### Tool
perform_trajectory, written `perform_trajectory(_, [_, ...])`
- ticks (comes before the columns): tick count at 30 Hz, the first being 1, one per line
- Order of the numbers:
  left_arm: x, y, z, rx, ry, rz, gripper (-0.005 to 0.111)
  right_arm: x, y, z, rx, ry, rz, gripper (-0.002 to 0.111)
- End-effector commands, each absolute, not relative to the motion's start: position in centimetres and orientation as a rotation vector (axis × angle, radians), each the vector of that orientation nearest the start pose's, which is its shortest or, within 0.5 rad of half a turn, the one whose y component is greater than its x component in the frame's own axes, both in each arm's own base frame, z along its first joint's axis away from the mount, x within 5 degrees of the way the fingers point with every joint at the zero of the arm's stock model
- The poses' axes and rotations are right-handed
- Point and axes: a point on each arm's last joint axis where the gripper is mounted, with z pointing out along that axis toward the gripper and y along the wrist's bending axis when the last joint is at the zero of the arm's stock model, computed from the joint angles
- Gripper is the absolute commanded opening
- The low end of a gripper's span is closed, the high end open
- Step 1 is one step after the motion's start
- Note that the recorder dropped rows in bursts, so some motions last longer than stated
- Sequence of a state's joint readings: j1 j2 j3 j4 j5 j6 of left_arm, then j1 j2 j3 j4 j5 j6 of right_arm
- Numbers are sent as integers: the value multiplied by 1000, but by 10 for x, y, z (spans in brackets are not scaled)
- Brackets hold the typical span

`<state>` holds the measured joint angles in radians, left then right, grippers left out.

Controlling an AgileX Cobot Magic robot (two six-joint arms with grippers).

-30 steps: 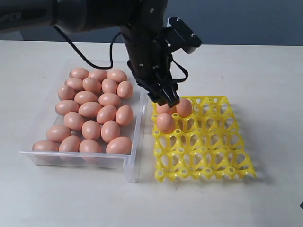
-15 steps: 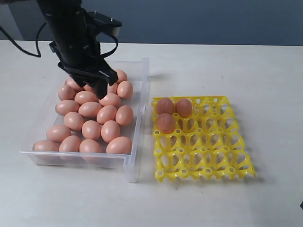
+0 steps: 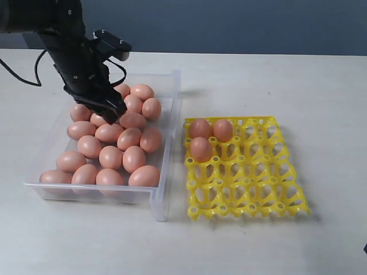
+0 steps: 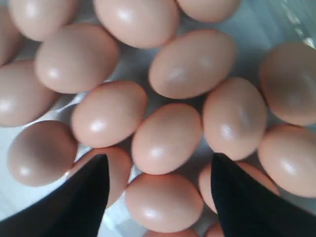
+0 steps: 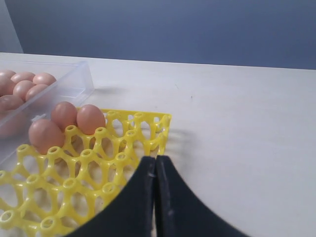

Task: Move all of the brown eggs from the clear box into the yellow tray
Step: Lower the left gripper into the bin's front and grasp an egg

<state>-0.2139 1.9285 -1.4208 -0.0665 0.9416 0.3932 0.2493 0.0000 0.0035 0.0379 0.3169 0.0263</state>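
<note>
While most of the brown eggs (image 3: 109, 133) lie on their sides in the clear box (image 3: 171, 114), long axes level and aimed every which way, I see three more seated roughly on end in the yellow tray (image 3: 258, 172), in its far corner nearest the box. My left gripper (image 3: 112, 111) hangs over the box's far eggs, fingers (image 4: 84, 197) spread, gripping nothing. My right gripper (image 5: 155, 165) is pinched closed, empty, facing the tray.

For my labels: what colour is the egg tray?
The tray is yellow; the exterior view shows it best.
</note>
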Motion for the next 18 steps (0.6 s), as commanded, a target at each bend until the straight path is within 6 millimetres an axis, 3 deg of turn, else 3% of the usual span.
perform_trajectory(1, [367, -108, 202, 1104, 2780, -310, 55, 52, 14, 185, -178, 1787, 233, 1])
perform_trajectory(7, [328, -126, 203, 1304, 2775, -338, 51, 52, 14, 185, -178, 1787, 233, 1])
perform_trajectory(13, [297, -138, 213, 1474, 2585, -360, 51, 52, 14, 185, -178, 1787, 233, 1])
perform_trajectory(18, [286, -150, 199, 1570, 2491, -390, 50, 52, 14, 185, -178, 1787, 233, 1])
